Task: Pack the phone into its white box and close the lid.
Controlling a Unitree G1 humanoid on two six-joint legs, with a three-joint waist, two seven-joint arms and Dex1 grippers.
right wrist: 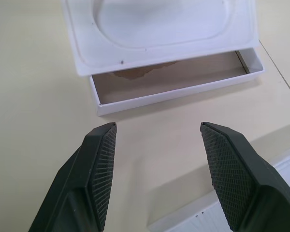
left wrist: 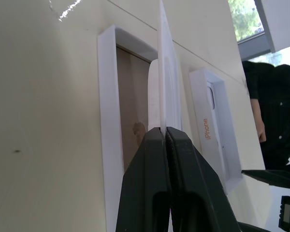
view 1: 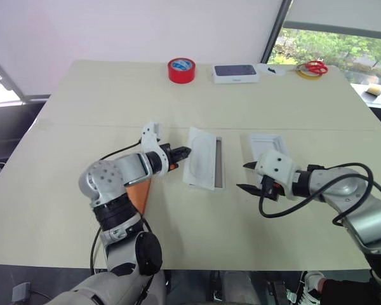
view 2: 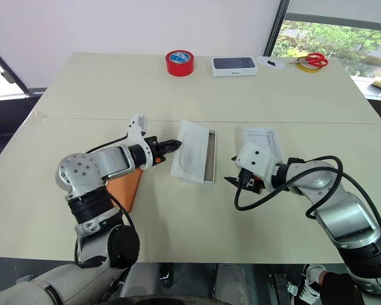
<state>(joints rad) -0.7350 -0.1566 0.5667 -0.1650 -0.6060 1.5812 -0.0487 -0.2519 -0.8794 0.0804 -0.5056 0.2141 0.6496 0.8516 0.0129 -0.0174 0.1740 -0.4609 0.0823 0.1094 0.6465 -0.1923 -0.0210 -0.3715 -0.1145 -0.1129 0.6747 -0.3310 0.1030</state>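
So the left gripper (view 2: pixel 175 144) is pinched tight on the edge of a thin white insert (view 2: pixel 190 152) with an oval recess, holding it tilted over the white box (view 2: pixel 210 159) in the middle of the table (view 2: pixel 82 82). The box's brown inside shows along its right side. The right gripper (view 2: pixel 233 180) hangs just right of the box with its jaws part open, holding nothing. The lid (view 2: pixel 261 139) lies further right, inner face up. The phone (view 2: pixel 125 189) sits near the left arm, partly hidden.
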